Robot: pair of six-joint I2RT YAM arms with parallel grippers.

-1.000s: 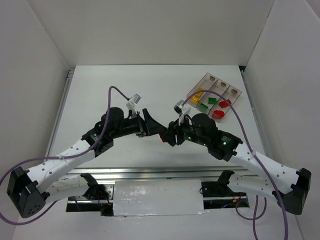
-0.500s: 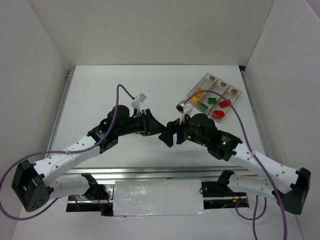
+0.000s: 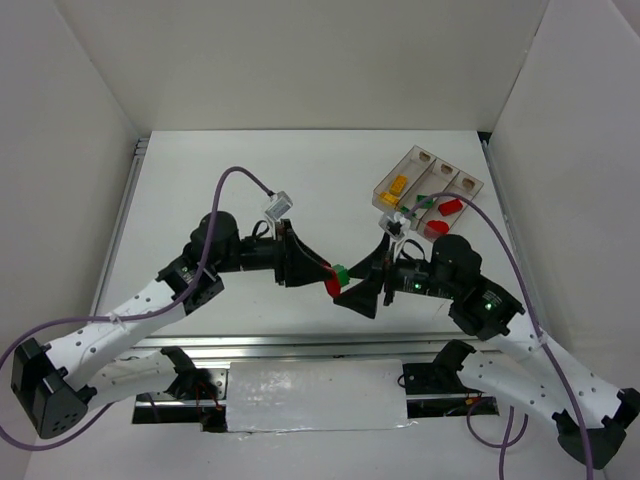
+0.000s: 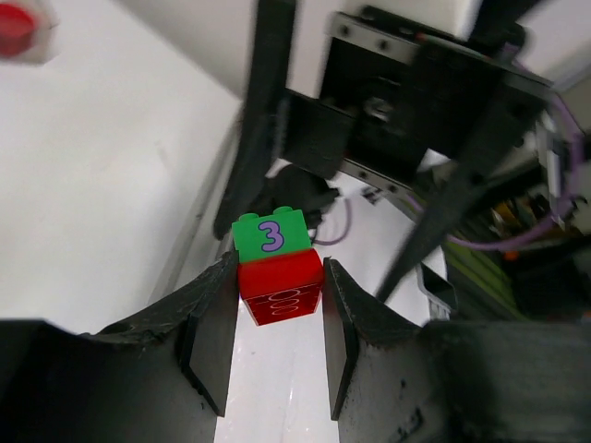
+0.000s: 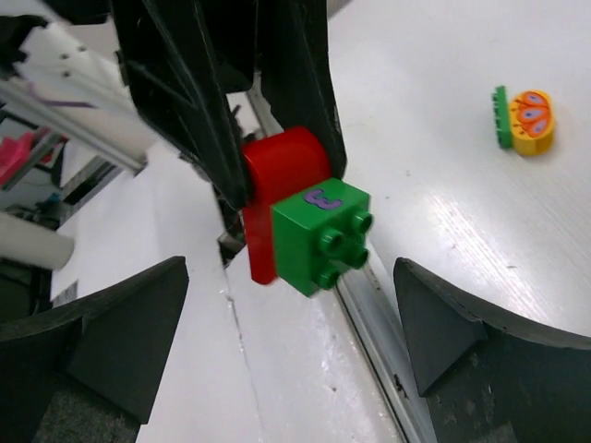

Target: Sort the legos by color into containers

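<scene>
Sorting, we judged, was part-done: the smoky plastic tray (image 3: 410, 158) at the far right corner held some; our left gripper (image 4: 279, 300) pinched a joined red-and-green plastic brick pair (image 4: 275, 266); our right gripper (image 5: 289, 305) gaped empty.

A purple numeral "3" is printed on one face of the green brick (image 4: 271, 235), which is joined to the red brick (image 4: 281, 286). A row of three small pale ovals is marked on the red brick's face. The drawing on the yellow piece (image 5: 531, 120), well apart from the red brick, is orange with purple marks.
</scene>
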